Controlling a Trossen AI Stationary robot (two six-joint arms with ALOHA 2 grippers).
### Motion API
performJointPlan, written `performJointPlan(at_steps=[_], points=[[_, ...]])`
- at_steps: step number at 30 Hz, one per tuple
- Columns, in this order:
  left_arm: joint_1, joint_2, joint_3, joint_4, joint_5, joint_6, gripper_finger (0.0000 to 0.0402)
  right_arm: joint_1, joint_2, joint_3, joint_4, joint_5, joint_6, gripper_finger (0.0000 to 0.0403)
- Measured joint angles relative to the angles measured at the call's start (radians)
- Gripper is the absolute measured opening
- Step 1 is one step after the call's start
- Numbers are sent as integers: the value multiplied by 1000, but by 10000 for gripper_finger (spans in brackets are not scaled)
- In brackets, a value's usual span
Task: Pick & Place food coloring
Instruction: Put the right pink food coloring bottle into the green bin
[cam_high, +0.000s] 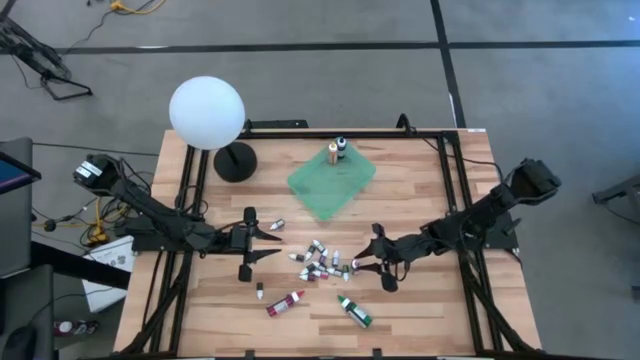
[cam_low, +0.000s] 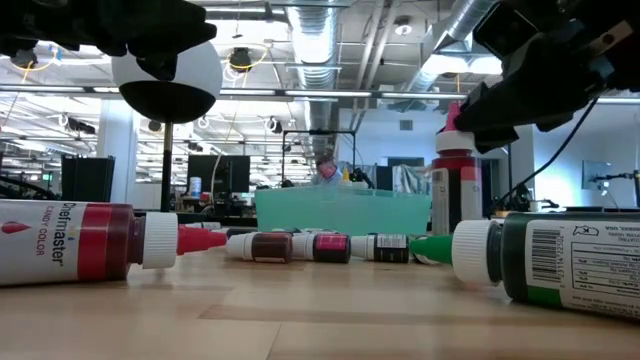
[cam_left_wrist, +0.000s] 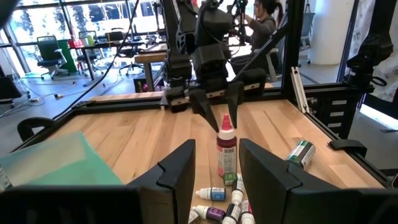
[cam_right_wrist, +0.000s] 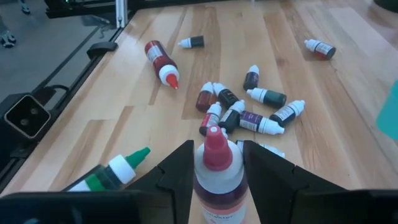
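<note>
Several small food coloring bottles (cam_high: 320, 262) lie in a loose pile at the table's middle. A large red bottle (cam_high: 285, 303) and a large green one (cam_high: 353, 311) lie on their sides nearer the front edge. My right gripper (cam_high: 362, 262) is at the pile's right side, part open around the top of an upright bottle of dark red liquid with a red cap (cam_right_wrist: 216, 168). That bottle also shows in the left wrist view (cam_left_wrist: 226, 152) and the low view (cam_low: 455, 190). My left gripper (cam_high: 270, 240) hovers open and level left of the pile, with nothing between its fingers. My right gripper has the red-capped bottle's cap between its two fingers, not yet closed on it. The fingers (cam_right_wrist: 177, 171) slant down from the table's right, one on each side. The bottle is upright; whether its base is on the table I cannot tell.
A green square cloth (cam_high: 332, 180) lies at the far middle with two bottles (cam_high: 338, 150) standing on its far corner. A white globe lamp (cam_high: 207, 112) on a black base stands at the far left. Black frame rails (cam_high: 450, 190) line the table's sides.
</note>
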Motion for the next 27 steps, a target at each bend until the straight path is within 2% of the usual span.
performJointPlan(at_steps=[13,27], points=[[0,0,0,-14,-1,-1,119,-20,-17,-3,1,-48,-10,125],[0,0,0,-17,-6,-2,119,-20,-19,-3,9,-47,-26,66]])
